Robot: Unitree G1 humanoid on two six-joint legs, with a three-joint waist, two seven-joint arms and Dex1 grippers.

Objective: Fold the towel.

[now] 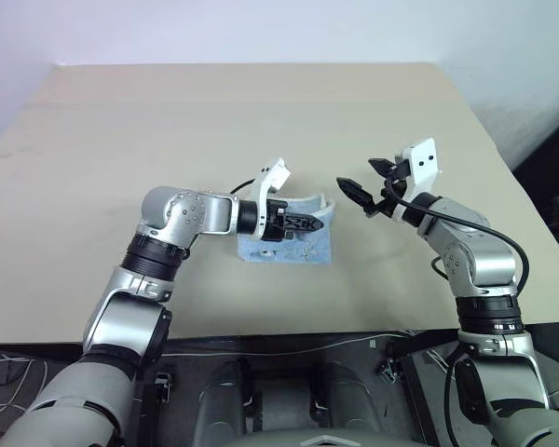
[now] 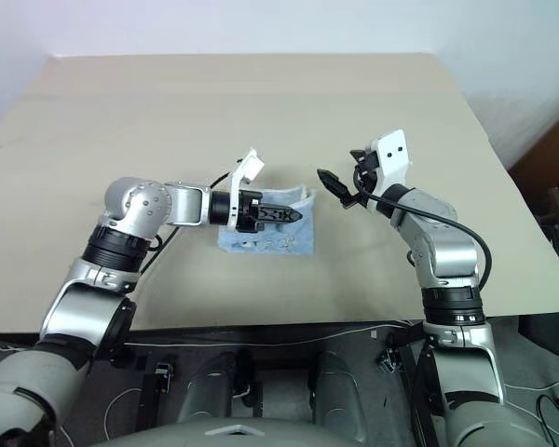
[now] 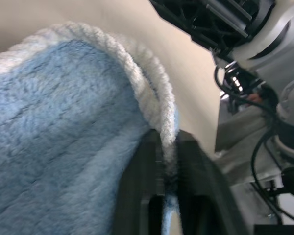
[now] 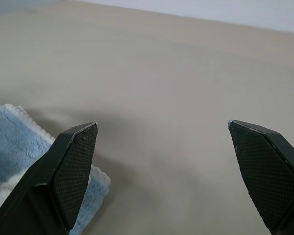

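The left gripper (image 1: pixel 303 223), at centre frame, pinches the whitish stitched edge of the towel (image 1: pixel 307 250) between its two black fingers, lifting that border off the beige table (image 1: pixel 214 121). The light blue towel lies folded beneath it, near the table's front edge. Just right of centre, the right gripper (image 1: pixel 368 186) hovers above the table with its fingers spread wide, empty.

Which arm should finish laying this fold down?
Left. Its hand already pinches the towel edge over the folded stack; the right hand hangs open beside it, holding nothing.
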